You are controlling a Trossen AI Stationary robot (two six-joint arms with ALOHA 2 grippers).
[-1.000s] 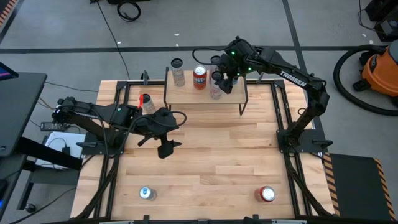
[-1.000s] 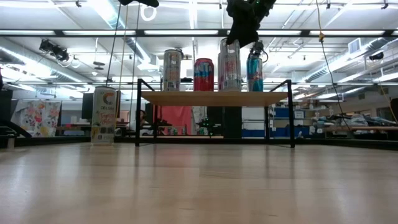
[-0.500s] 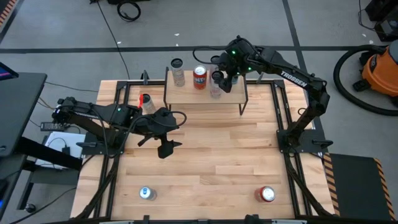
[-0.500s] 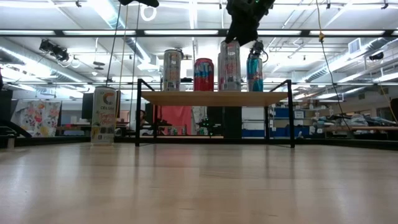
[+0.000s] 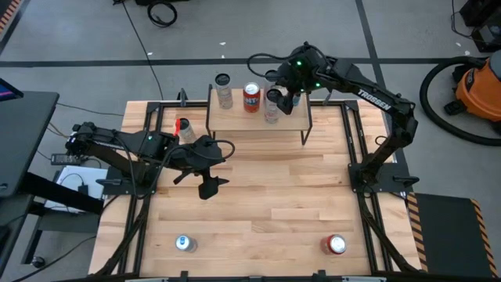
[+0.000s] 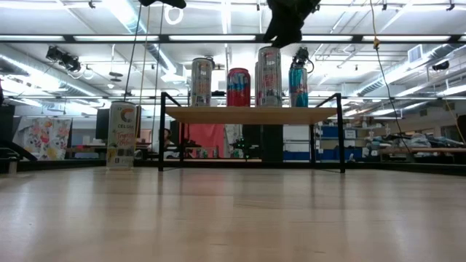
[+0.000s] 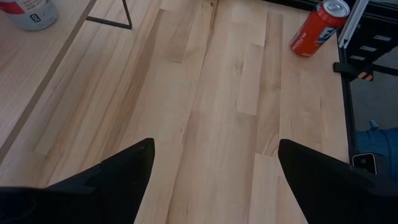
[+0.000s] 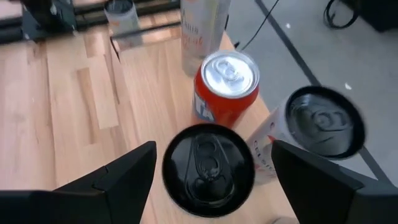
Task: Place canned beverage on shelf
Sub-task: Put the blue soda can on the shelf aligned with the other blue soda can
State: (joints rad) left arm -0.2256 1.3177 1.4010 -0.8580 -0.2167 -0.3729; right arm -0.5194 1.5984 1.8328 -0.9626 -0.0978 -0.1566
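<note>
Tall black-topped can (image 5: 271,114) upright on the shelf (image 5: 258,120), beside a red can (image 5: 251,97), a slim silver can (image 5: 225,92) and a teal can (image 6: 298,84). Directly above, right tool (image 5: 275,95) open, gripping nothing. Left tool (image 5: 207,178) open over bare desk (image 5: 266,196), well apart.

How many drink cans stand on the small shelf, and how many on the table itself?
Low wooden black-legged shelf: 5 (tall silver can, short red can, two tall pale cans, teal can)
Wooden tabletop: 3 (white can, blue-rimmed can, second red can)
Total: 8
</note>
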